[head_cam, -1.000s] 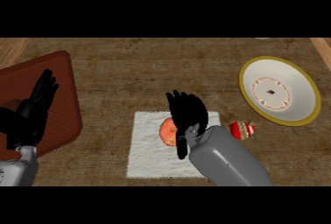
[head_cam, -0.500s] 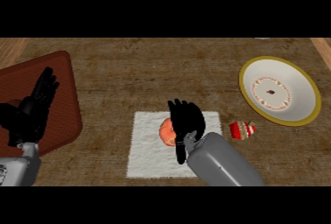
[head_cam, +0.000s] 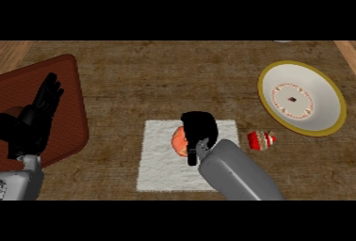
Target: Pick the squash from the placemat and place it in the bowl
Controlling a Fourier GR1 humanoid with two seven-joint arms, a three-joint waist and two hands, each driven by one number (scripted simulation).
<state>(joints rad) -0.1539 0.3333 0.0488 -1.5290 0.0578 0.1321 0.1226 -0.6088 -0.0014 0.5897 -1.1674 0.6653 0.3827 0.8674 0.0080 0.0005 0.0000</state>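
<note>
An orange squash point(head_cam: 179, 140) lies on the white placemat point(head_cam: 161, 165) in the middle of the counter. My right hand point(head_cam: 198, 132) covers most of it from the right, fingers curled down over its top. Only the squash's left side shows. The white bowl point(head_cam: 316, 104) with a yellow rim stands at the far right, apart from the hand. My left hand point(head_cam: 36, 117) rests open at the left, fingers up, over the brown board.
A small red and white object point(head_cam: 261, 140) lies just right of the placemat, between it and the bowl. A dark brown board point(head_cam: 69, 89) fills the left side. The counter top is brown wood grain.
My right hand has dropped onto the squash and its fingers have curled over it, where before they stood straight above it. The left hand has stayed put.
</note>
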